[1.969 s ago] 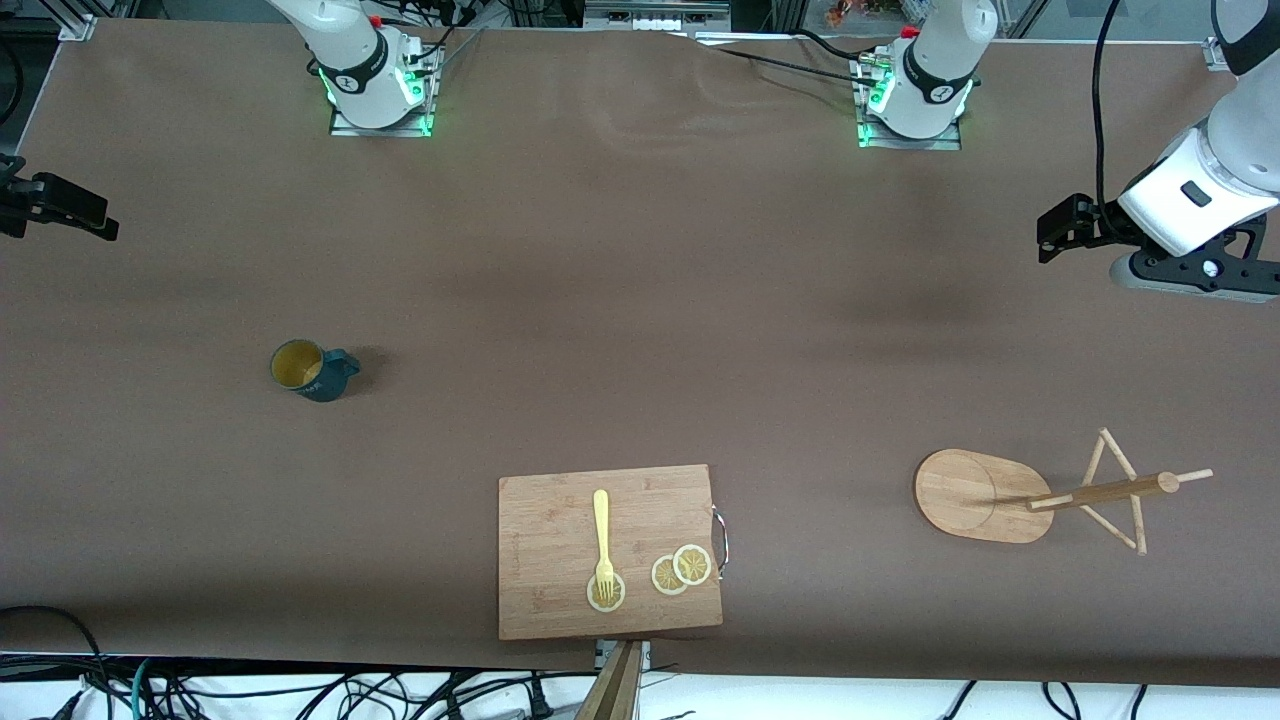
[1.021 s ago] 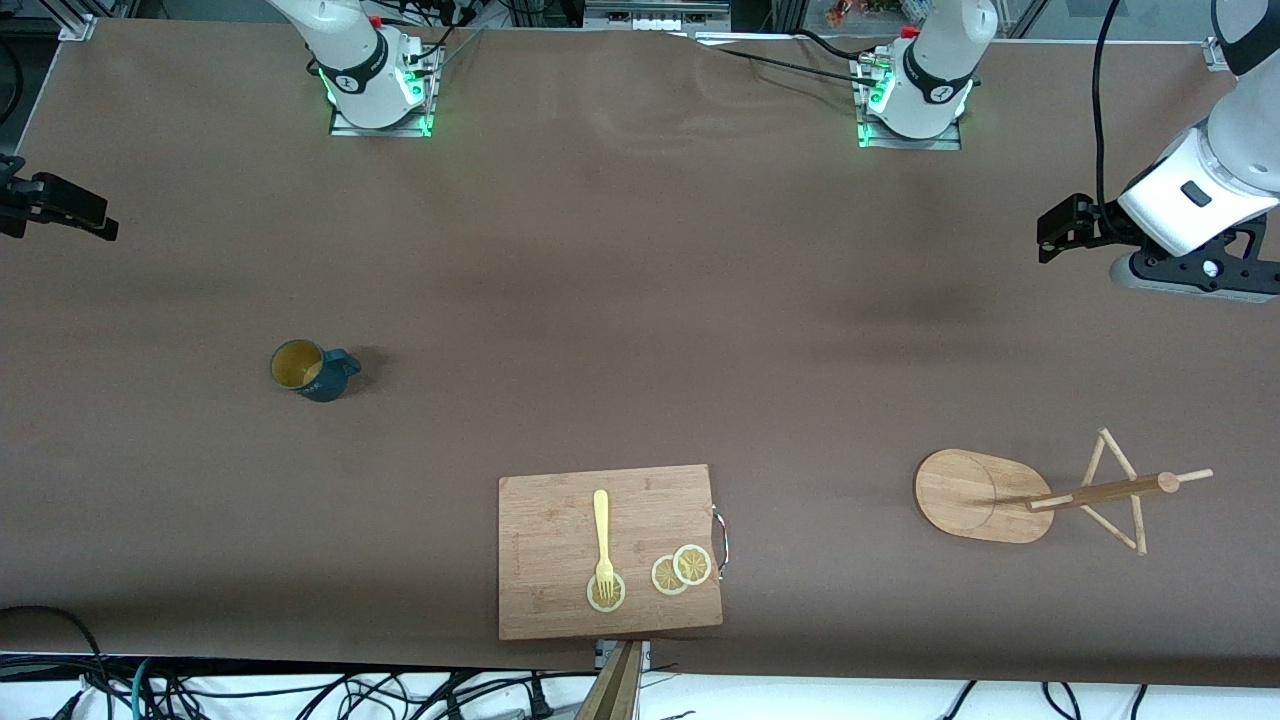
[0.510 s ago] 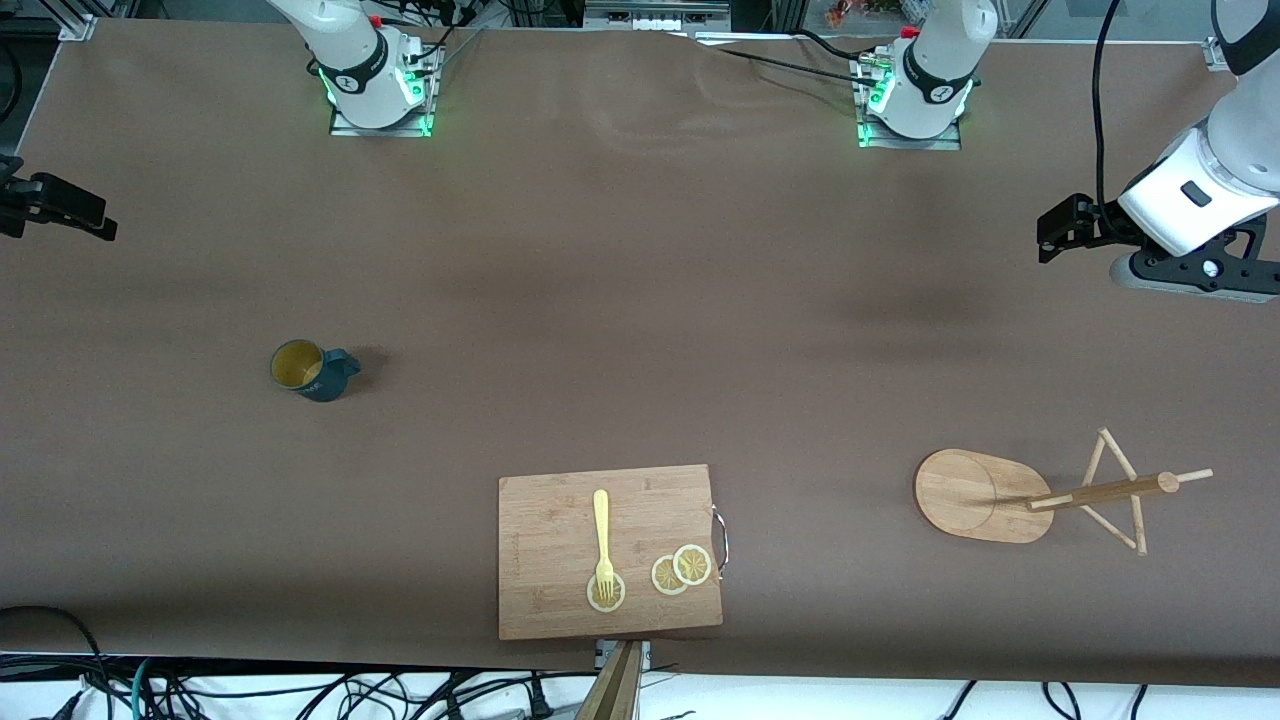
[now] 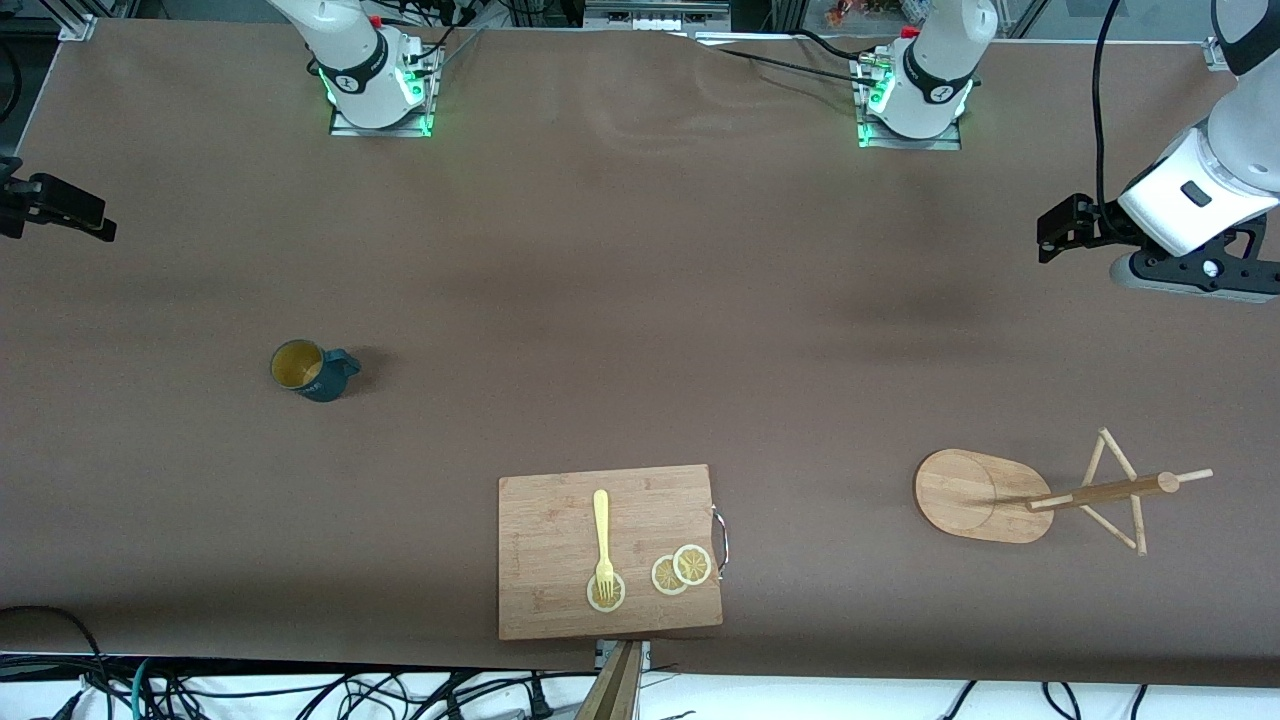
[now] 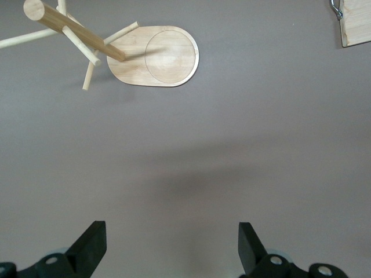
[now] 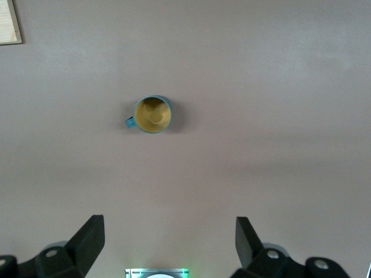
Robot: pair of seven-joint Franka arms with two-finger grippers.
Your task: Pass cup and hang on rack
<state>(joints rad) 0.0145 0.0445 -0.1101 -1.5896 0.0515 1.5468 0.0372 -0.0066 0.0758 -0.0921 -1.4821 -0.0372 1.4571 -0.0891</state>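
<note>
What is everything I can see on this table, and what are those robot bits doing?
cup: one, dark teal with a yellow inside, upright toward the right arm's end.
rack: one, light wood, toward the left arm's end, no cup on it.
cutting board: one, wooden, near the front camera's edge of the table.
fork: one, pale yellow, on the board.
lemon slices: three, yellow, on the board; the fork's tines rest on one.
left gripper: open, high over bare table near the rack, waiting.
right gripper: open, high over bare table near the cup.
</note>
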